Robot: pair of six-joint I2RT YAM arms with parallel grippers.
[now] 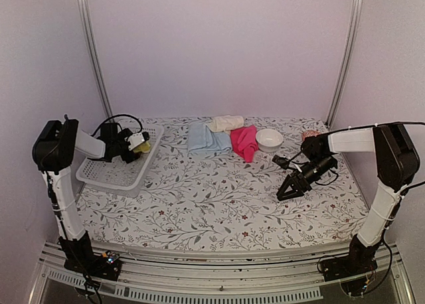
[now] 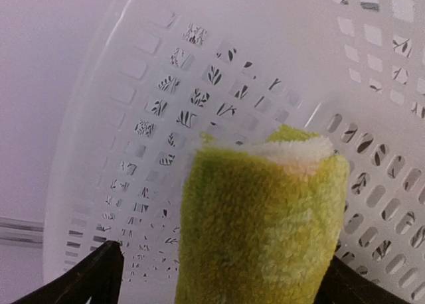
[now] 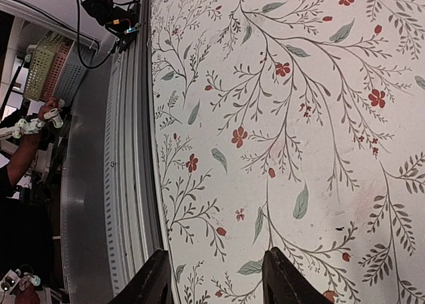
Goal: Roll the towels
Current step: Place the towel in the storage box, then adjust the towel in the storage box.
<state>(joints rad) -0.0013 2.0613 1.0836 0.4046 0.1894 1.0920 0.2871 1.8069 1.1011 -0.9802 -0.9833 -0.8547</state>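
left gripper (image 2: 222,264) has its jaws spread wide, and the rolled yellow-green towel (image 2: 259,224) stands between them over the white basket (image 2: 133,72), lower end cut off by the frame. right gripper (image 3: 216,264) has its jaws apart, pinching nothing, hovering above bare floral table cover (image 3: 299,118) near the front rail (image 3: 133,151). light blue towel (image 1: 202,140), pink towel (image 1: 244,141) and cream towel (image 1: 227,123) lie bunched at the back beside a white bowl (image 1: 269,139).

No legible text, no labels or brands, no numbers (table covering (image 1: 219,198) only floral)
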